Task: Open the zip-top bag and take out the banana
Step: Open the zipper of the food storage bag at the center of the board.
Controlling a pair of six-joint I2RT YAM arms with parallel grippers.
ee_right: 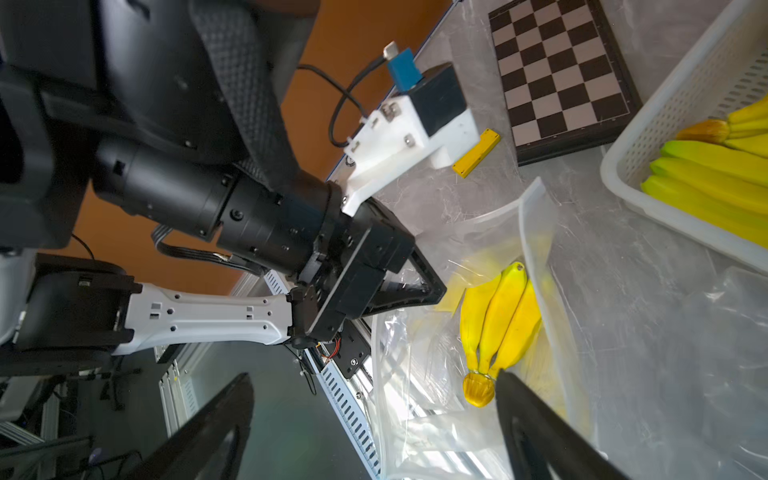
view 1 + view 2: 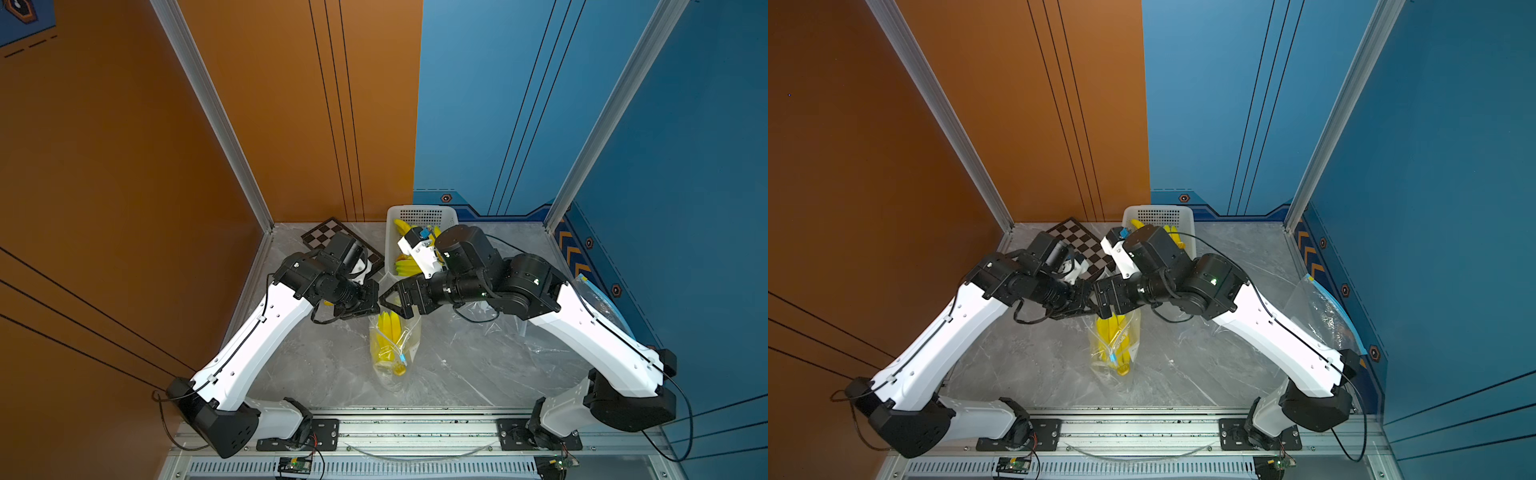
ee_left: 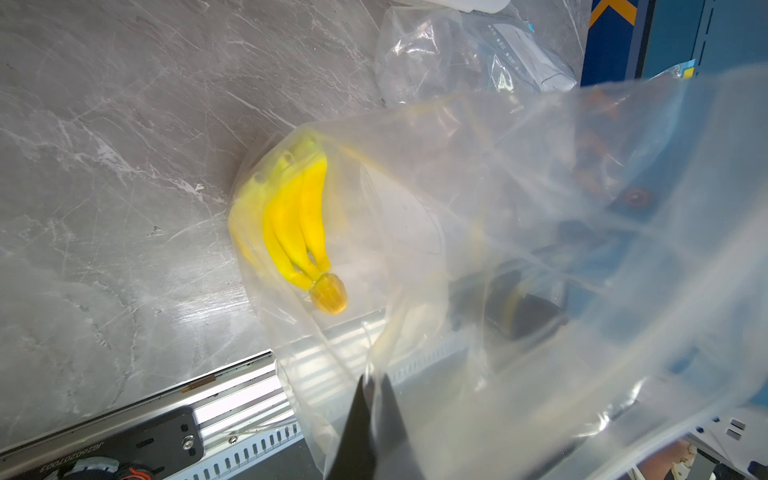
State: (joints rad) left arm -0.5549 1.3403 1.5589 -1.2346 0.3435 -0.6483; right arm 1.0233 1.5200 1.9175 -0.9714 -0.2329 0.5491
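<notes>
Grey marble-veined tabletop (image 2: 478, 374) inside a booth, orange wall to the left, blue wall to the right. At its centre, a clear zip-top plastic bag (image 2: 412, 337), stretched lengthwise from near to far and holding the bunch of yellow toy bananas (image 2: 388, 336). Same long axis for the bunch: amber stem end toward the near edge, pointed tips toward the far end and the bag's mouth. At the left of that mouth, the left gripper (image 3: 371, 388), fingers pressed together on a fold of the plastic film and holding it raised off the table. Just beside it, coming in from the right, the right gripper (image 2: 390, 302), jaws spread wide and gripping nothing, poised above the mouth. From those open fingers, bunch below and toward the near side, tips closest, stem farthest. Likely calls for a reach by the right arm, the free one, along the bag's length from far to near. Seal parted across the full width or not: impossible to tell. Just beyond the grippers on the far side, a white perforated plastic basket (image 2: 422, 216) with more yellow bananas.
</notes>
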